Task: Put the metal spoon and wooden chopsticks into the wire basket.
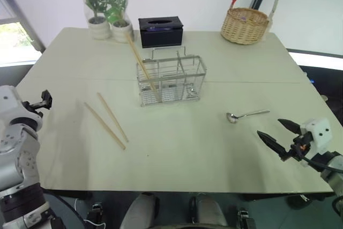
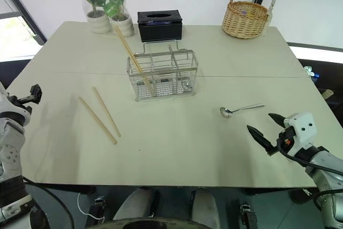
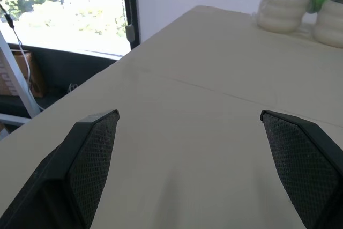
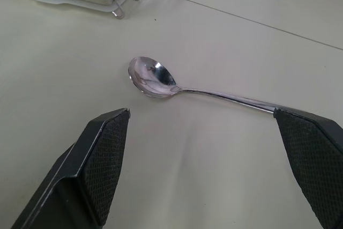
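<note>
The metal spoon [image 1: 245, 115] lies flat on the table right of centre, bowl up; it also lies just ahead of the fingers [image 4: 102, 154] in the right wrist view as the metal spoon [image 4: 161, 81]. My right gripper [image 1: 277, 133] is open, a short way nearer than the spoon, not touching it. Two wooden chopsticks [image 1: 110, 119] lie loose on the table left of centre. Two more chopsticks lean in the wire basket [image 1: 171, 80] at mid-table. My left gripper [image 3: 187, 159] is open over the bare left side of the table, holding nothing.
A tan wicker basket [image 1: 247, 20] stands at the far right corner. A black tissue box [image 1: 160, 31] and two potted plants [image 1: 106, 4] stand along the far edge. The near table edge [image 1: 182, 190] runs well nearer to me than my right gripper.
</note>
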Available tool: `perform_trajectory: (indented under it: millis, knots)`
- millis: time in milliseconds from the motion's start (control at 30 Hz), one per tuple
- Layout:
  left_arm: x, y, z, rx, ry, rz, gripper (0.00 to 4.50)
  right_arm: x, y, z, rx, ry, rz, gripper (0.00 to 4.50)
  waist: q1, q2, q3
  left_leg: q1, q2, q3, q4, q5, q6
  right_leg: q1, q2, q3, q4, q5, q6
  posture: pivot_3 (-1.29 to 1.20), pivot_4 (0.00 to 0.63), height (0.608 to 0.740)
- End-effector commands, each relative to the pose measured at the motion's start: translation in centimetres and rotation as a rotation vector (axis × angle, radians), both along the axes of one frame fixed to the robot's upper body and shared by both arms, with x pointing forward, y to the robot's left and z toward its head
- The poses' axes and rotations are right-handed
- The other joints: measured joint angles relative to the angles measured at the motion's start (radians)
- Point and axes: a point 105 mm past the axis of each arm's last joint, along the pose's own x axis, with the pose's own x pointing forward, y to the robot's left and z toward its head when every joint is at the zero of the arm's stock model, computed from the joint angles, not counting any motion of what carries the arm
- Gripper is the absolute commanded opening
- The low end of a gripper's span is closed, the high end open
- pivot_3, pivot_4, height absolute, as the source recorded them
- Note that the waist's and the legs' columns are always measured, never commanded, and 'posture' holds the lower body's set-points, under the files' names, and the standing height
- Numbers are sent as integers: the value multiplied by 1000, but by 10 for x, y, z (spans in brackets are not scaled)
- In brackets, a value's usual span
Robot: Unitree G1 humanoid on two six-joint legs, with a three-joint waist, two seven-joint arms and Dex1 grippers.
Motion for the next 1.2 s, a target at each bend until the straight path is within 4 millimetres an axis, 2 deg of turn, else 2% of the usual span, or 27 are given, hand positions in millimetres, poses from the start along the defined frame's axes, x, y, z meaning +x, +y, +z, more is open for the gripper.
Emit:
perform_trajectory:
  millis: [33,567,700,767,867,933,1000,1067,1100,1133,1200]
  knots:
    - [-3,5,20,34,-63,20,4484,2,1,9,1,-44,4,4472,0,0,0,0,0,0,0,0,0,0,0,0,0,0,0,0,150,650]
    - [-2,3,20,31,-61,5,4484,7,0,15,-15,-59,18,4472,0,0,0,0,0,0,0,0,0,0,0,0,0,0,0,0,150,650]
    - [3,-5,28,20,-78,-66,4484,14,4,24,-55,-76,75,4472,0,0,0,0,0,0,0,0,0,0,0,0,0,0,0,0,150,650]
    - [10,-22,40,1,-96,-185,4484,20,6,32,-95,-90,123,4472,-1,0,0,0,0,0,0,0,0,0,0,0,0,0,0,0,150,650]
    - [18,-64,64,43,-98,-467,4484,36,11,52,-171,-121,233,4472,-2,1,1,0,0,0,1,0,0,0,0,-1,1,0,0,0,150,650]
    - [19,-84,71,55,-85,-597,4484,45,19,61,-223,-124,326,4472,-3,1,1,0,0,1,1,0,0,0,0,-1,0,0,0,0,150,650]
    - [17,-115,78,112,-50,-794,4484,52,26,68,-268,-118,416,4472,-5,1,1,0,0,1,1,0,0,0,0,-1,0,0,0,0,150,650]
    - [1,-156,75,200,28,-1078,4484,61,34,69,-350,-99,529,4472,-6,1,1,0,0,1,1,0,0,0,0,-1,0,0,0,0,150,650]
    - [-7,-170,71,230,69,-1189,4484,65,38,70,-390,-88,578,4472,-9,2,2,0,0,1,0,1,1,0,0,-1,0,0,0,0,150,650]
    - [-17,-183,67,250,102,-1301,4484,71,41,70,-427,-79,623,4472,-13,5,3,-1,0,1,-1,1,2,-1,0,-1,-1,0,-1,0,150,650]
    - [-26,-195,63,255,143,-1412,4484,82,44,71,-465,-69,670,4472,-26,7,5,-1,0,3,-1,1,2,-1,-1,-1,-3,0,-1,0,150,650]
